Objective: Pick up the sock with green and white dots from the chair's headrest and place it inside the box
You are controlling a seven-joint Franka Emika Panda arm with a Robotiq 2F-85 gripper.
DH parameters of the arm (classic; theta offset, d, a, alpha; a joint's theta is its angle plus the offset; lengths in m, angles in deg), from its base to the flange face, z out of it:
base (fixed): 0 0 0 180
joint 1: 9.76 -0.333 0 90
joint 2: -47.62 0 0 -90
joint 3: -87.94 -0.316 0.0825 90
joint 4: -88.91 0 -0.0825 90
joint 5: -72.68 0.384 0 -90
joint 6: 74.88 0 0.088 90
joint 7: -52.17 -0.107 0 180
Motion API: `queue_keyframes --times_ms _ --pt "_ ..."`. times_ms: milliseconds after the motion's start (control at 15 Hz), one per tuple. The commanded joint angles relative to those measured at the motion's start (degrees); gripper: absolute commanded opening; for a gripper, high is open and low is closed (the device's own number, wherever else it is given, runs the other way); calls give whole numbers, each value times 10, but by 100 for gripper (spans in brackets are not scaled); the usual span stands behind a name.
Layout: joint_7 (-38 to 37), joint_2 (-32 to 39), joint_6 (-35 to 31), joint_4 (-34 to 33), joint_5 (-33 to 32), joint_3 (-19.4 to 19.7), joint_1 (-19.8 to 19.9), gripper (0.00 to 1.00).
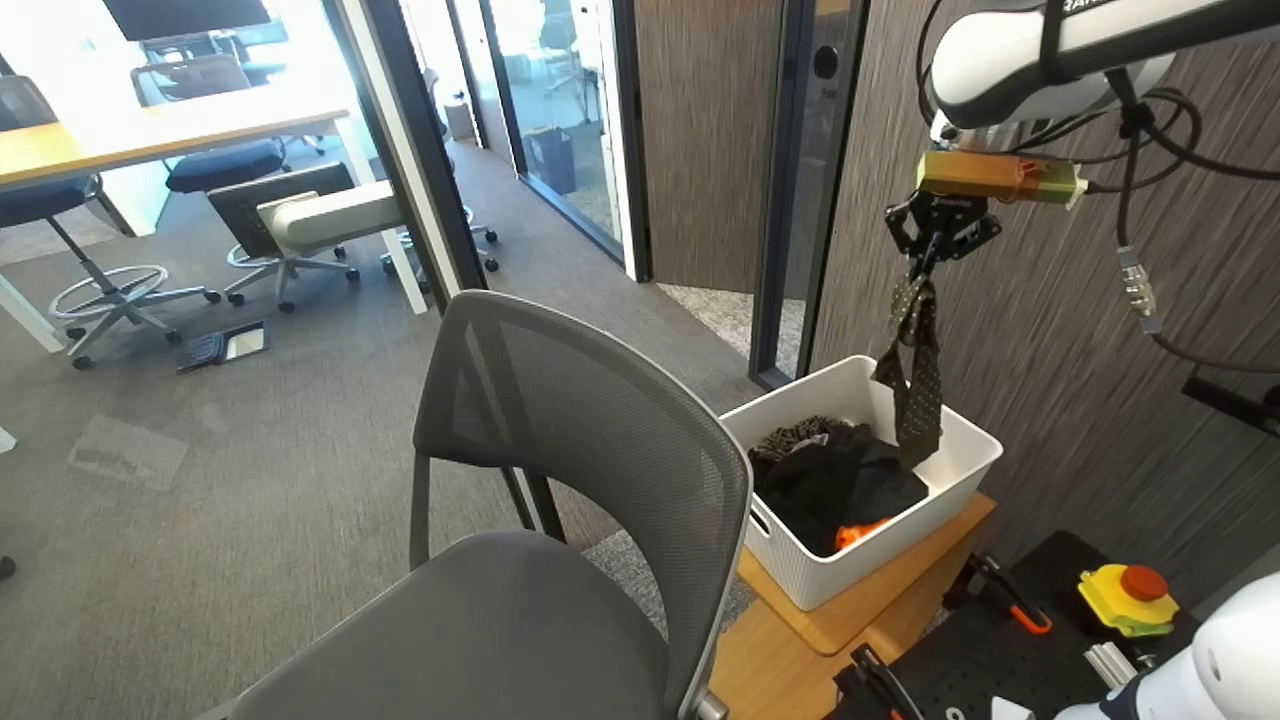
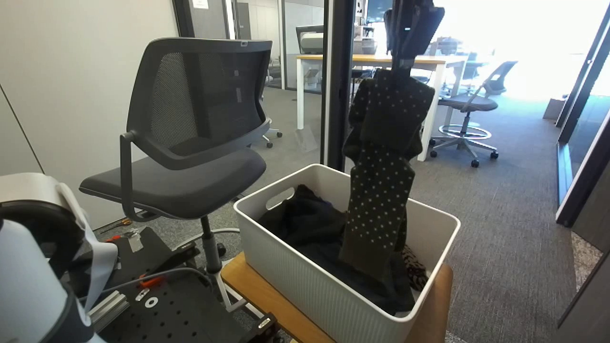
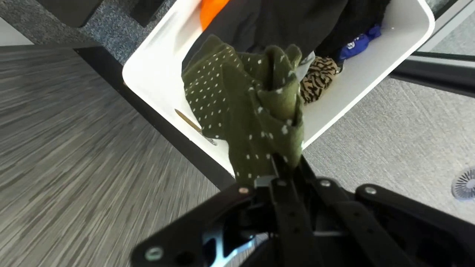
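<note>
My end effector (image 1: pixel 919 268) is clamped on the sock (image 2: pixel 379 200), which hangs below me, its lower end at the mouth of the box (image 2: pixel 305 286); whether it touches the clothes (image 1: pixel 840 490) I cannot tell. In the wrist view the box's edges flank the sock. The box stands on the counter (image 2: pixel 252 283), between wall (image 3: pixel 111 167) and headrest (image 2: pixel 209 44). "RAN" shows on my arm (image 1: pixel 1120 35), partly cut off.
</note>
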Motion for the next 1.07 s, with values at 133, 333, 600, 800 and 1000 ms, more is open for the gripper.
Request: queue_keyframes --times_ms 133,333,600,800,1000 --pt "5 43 -41 33 21 14 11 9" --pt "4 68 -61 47 18 20 14 9" --pt "0 105 -77 53 6 26 15 9" --pt "-2 130 -92 56 5 29 13 10" --pt "0 149 -100 56 9 32 11 10"
